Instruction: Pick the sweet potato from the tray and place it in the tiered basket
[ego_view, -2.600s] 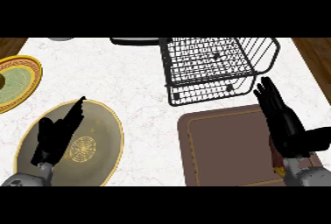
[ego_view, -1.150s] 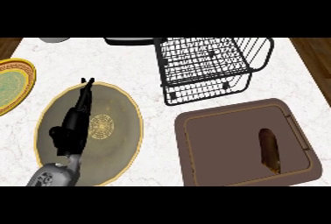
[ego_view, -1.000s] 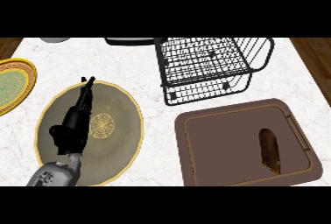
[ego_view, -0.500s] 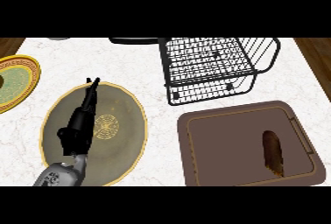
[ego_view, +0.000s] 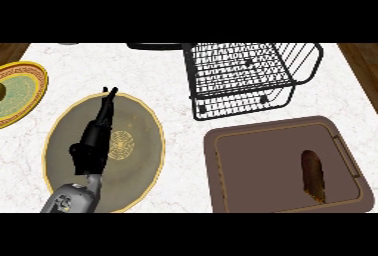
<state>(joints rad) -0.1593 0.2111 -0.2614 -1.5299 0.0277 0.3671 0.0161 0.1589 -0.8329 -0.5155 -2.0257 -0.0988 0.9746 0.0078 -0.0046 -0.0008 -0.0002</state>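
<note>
- While the sweet potato (ego_view: 313, 175) lies lengthwise on the right side of the brown tray (ego_view: 251, 165), close to the tray's right wall, the left hand (ego_view: 92, 145) hangs well apart from it, across the white marble counter (ego_view: 173, 90).
- The tray sits at the counter's lower right, its far edge just beside the foot of the basket (ego_view: 251, 75).
- The basket, of black wire, stands behind the tray at the upper right.
- The left hand is held over a large olive plate (ego_view: 144, 135) with a gold rim, at the lower left.
- Its fingers (ego_view: 109, 100) are straight and released, grasping nothing, and point away from the robot toward the plate's far rim.
- The grey forearm (ego_view: 70, 200) comes in from the lower edge, over the plate's near rim.
- A second plate (ego_view: 18, 92), yellow-rimmed with a green pattern, lies at the left edge, partly cut off, apart from the olive one.
- A dark object (ego_view: 155, 46) shows at the top edge, left of the basket; what it is cannot be told.
- The right hand is out of view.
</note>
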